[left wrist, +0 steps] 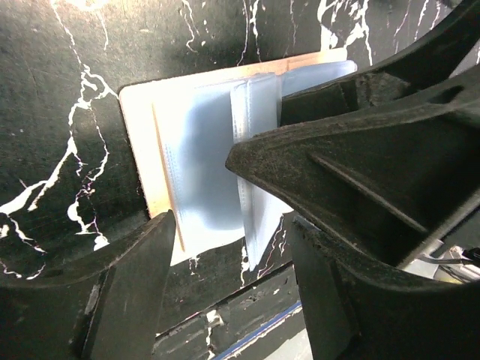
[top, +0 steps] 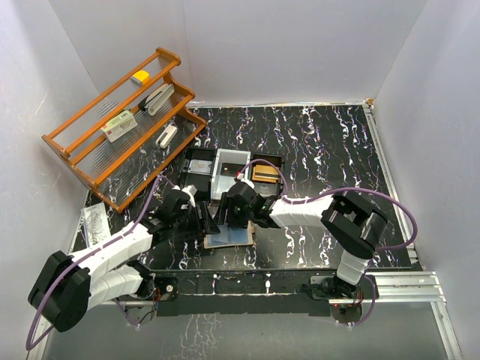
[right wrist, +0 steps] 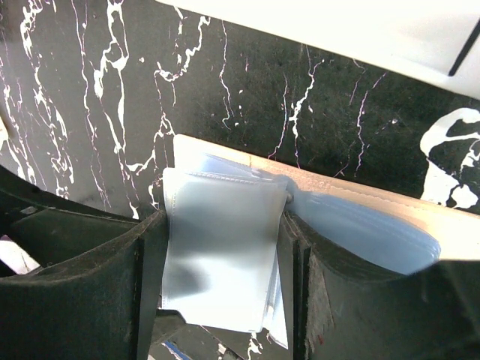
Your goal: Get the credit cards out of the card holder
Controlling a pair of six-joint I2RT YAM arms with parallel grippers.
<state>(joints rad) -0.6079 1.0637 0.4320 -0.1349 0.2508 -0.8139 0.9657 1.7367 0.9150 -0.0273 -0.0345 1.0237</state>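
Observation:
The beige card holder (top: 229, 238) lies open on the black marble table, its clear blue-grey sleeves fanned out (left wrist: 202, 150). One sleeve leaf (right wrist: 217, 247) stands up off the holder, and my right gripper (right wrist: 221, 292) is shut on it, with the leaf spanning from finger to finger. I cannot tell whether a card sits inside it. My left gripper (left wrist: 232, 300) is open over the holder's near edge, with part of the holder and the standing leaf showing between its fingers; the right gripper's body crowds it. Both grippers (top: 206, 220) (top: 234, 216) meet above the holder. Orange-brown credit cards (top: 264, 172) lie in the tray's right compartment.
A black-and-grey three-compartment tray (top: 225, 154) stands just behind the holder. An orange wooden rack (top: 120, 124) with small boxes fills the back left. A clear packet (top: 96, 223) lies at the table's left edge. The table's front rail (left wrist: 247, 330) runs close under the left gripper.

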